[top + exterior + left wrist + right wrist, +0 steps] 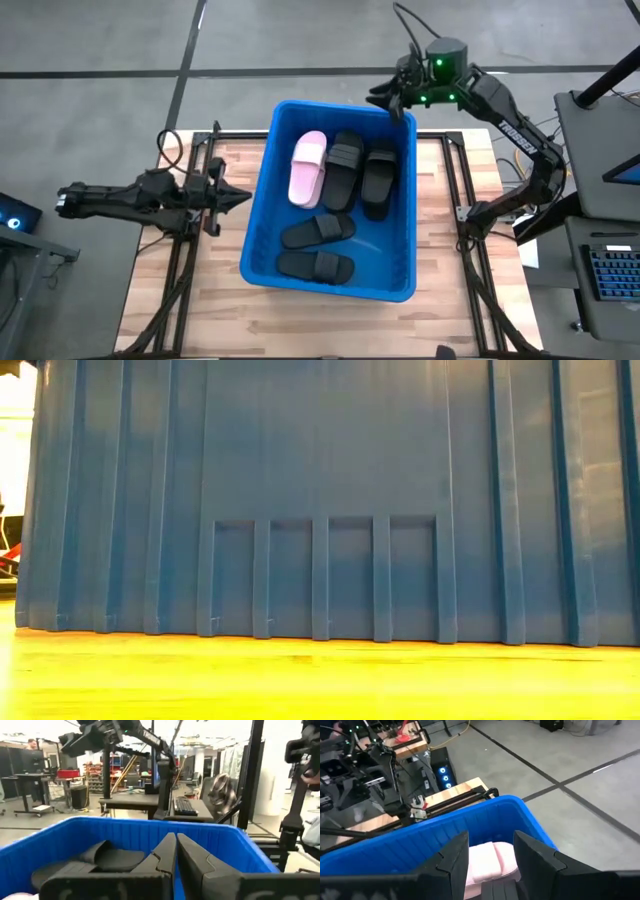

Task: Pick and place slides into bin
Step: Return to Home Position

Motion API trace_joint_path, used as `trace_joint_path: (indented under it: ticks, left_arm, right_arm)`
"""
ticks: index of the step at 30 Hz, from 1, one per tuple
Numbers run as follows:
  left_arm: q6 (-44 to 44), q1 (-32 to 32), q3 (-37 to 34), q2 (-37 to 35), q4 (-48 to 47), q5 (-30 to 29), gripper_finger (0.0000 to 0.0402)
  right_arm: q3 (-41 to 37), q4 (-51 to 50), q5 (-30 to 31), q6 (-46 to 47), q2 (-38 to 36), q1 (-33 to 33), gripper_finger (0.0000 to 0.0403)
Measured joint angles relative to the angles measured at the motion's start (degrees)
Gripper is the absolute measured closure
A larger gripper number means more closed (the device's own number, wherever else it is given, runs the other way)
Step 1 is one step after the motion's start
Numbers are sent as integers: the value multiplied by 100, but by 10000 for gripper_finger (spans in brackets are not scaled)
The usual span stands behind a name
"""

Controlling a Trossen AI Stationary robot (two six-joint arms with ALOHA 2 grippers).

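Over the far corner of the bin [330, 105], right gripper [385, 100] parted, empty; well above the bin's rim. Left gripper [240, 197], fingers together, still moving just beside its left wall.

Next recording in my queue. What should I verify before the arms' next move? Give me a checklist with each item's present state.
1. Right gripper open and empty, above the bin's far rim: ok.
2. Left gripper shut on nothing, outside the bin's left wall: ok.
3. Two pink slides, one stacked on the other, and four black slides lie inside the bin: ok.
4. No slide shows on the table: ok.
5. Further slides hidden beneath others: cannot tell.
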Motion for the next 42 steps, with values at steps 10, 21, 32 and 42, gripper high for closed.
trace_joint_path:
  ticks: [10, 21, 32, 42]
  left_arm:
    - [70, -2, -1357, -1644, 69, -298, 402]
    - [-299, 0, -2919, -2511, 966, -292, 402]
    - [-303, 0, -2917, -2478, 947, -398, 402]
    - [-298, 0, -2917, -2489, 990, -428, 402]
  right_arm:
    - [0, 5, 483, 267, -2, 300, 257]
    - [-2, 176, 681, 213, -30, 1088, 257]
    - [-789, 3020, 595, 216, -55, 3109, 277]
    - [-2695, 3775, 1230, 648, -947, 3596, 320]
